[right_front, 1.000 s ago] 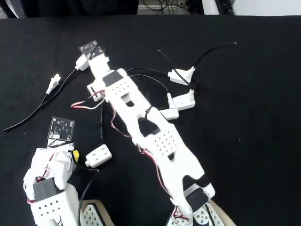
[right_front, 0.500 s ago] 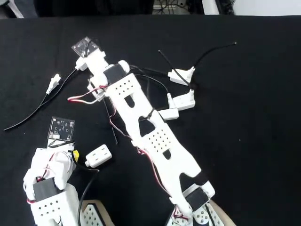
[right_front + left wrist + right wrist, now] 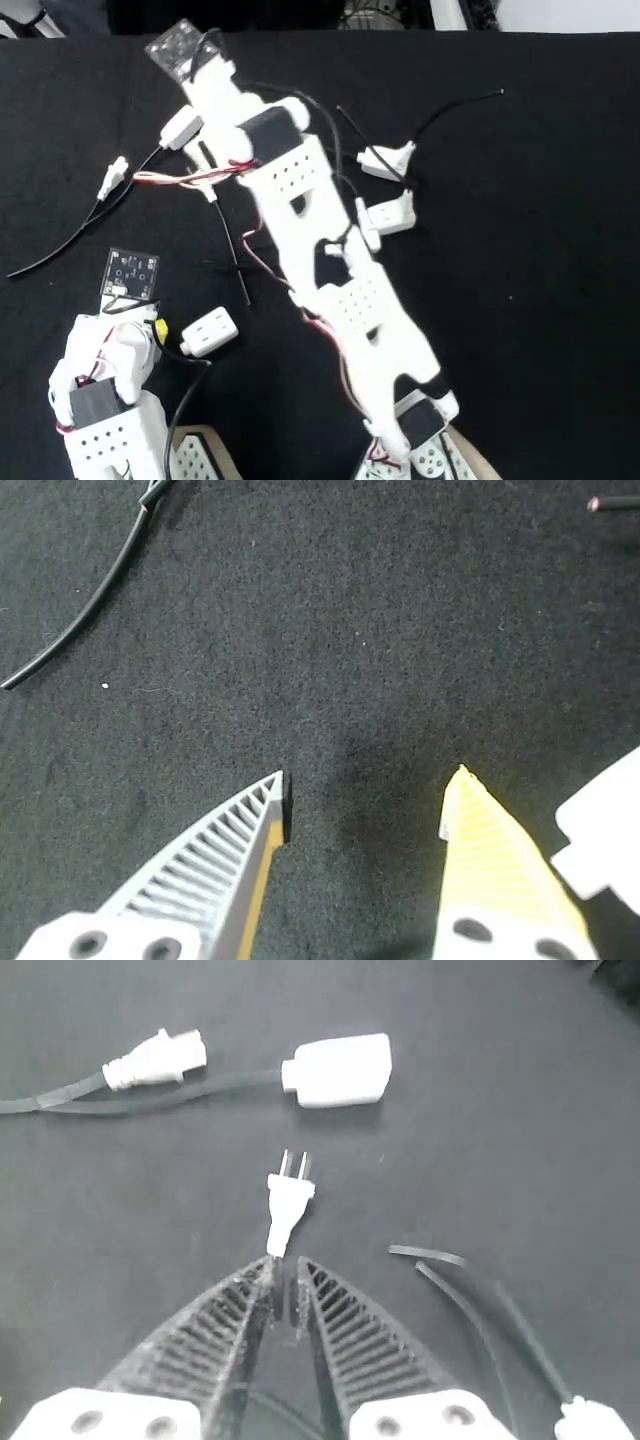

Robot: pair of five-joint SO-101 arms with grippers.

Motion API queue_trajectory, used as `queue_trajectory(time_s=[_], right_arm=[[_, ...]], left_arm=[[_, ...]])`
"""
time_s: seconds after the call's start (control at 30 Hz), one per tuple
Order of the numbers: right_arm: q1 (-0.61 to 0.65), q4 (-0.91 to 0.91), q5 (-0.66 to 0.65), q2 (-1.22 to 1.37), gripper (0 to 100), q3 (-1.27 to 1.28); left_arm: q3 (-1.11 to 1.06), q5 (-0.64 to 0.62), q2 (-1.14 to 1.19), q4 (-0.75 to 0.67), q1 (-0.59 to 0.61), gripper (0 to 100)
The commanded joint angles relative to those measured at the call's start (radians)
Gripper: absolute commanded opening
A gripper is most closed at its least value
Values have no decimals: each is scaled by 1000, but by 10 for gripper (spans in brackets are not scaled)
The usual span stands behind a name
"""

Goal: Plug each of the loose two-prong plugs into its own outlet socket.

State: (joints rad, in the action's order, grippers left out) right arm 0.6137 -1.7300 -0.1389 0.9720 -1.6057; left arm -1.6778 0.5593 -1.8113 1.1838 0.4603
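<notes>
bare table [image 3: 360, 670] lies free between your left gripper [image 3: 371, 773] tips. obstacles noted: a white socket [image 3: 600, 840] just beside the yellow finger [image 3: 490, 850]; a black cable [image 3: 95, 605] ahead. the right arm [image 3: 300, 210] bars the table's middle diagonally, loose cables [image 3: 231, 250] beside it.

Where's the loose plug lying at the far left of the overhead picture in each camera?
High view: loose plug at far left, above mid-height.
Right wrist view: loose plug on the table beyond the plug just ahead of the right end effector.
Left wrist view: not in it.
Shared landmark: the white socket block beside it, in the high and right wrist views.
</notes>
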Motion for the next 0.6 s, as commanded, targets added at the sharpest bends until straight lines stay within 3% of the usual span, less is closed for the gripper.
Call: queue_trajectory(time_s=[0.0,0.17,0.37,0.57], right_arm=[[54,-35,3,-45,21,105],[104,144,157,91,174,171],[158,347,91,259,256,170],[110,365,92,306,323,128]], left_arm=[[-12,3,-9,-18,4,249],[-12,3,-9,-18,5,249],[-12,3,-9,-17,7,249],[-12,3,-9,-17,4,249]])
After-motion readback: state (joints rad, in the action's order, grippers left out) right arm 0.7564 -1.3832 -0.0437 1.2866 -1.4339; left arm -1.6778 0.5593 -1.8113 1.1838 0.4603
